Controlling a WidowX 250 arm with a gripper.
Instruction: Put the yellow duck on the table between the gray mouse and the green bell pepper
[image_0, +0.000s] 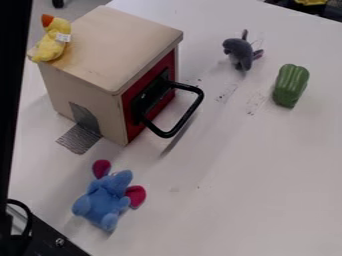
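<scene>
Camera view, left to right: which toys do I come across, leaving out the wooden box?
Yellow duck → blue plush toy with pink ears → gray mouse → green bell pepper.

Yellow duck (51, 44), atop wooden box (117, 45) with black handle (188, 113). Gray mouse (240, 50), near green bell pepper (290, 86). Blue plush elephant (105, 200) with magenta ears (136, 196), near box.

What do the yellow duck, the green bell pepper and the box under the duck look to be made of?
The yellow duck looks like soft plush, given its rounded, stuffed body. The green bell pepper is probably smooth plastic, with pale streaks along its ribs. The box seems wooden: tan, flat-sided, crisp-edged.
</scene>
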